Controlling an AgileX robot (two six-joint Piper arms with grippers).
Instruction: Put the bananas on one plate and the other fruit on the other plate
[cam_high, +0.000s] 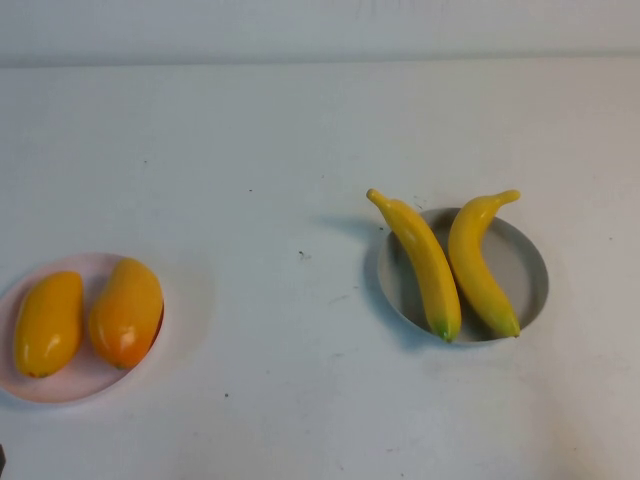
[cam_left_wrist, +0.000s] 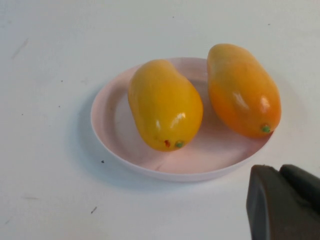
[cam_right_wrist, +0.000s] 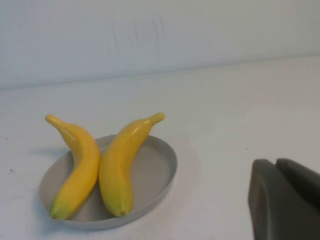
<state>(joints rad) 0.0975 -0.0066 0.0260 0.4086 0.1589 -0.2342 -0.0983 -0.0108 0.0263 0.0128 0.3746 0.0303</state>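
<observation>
Mangoes (cam_high: 85, 318) on left plate (cam_high: 70, 388), bananas (cam_high: 450, 265) on right plate (cam_high: 525, 270)

Neither arm shows in our high view. We only catch the left gripper (cam_left_wrist: 285, 202) as a dark block cut off at the corner of its wrist view, fingers impossible to judge. Same story for the right gripper (cam_right_wrist: 286, 200), sliced by the frame's corner. The pink plate (cam_high: 70, 385) loses its left rim at the high view's edge, and much of its floor hides under the two mangoes (cam_high: 85, 318). The bananas (cam_high: 455, 265) cover the middle of the grey plate (cam_high: 525, 265).
</observation>
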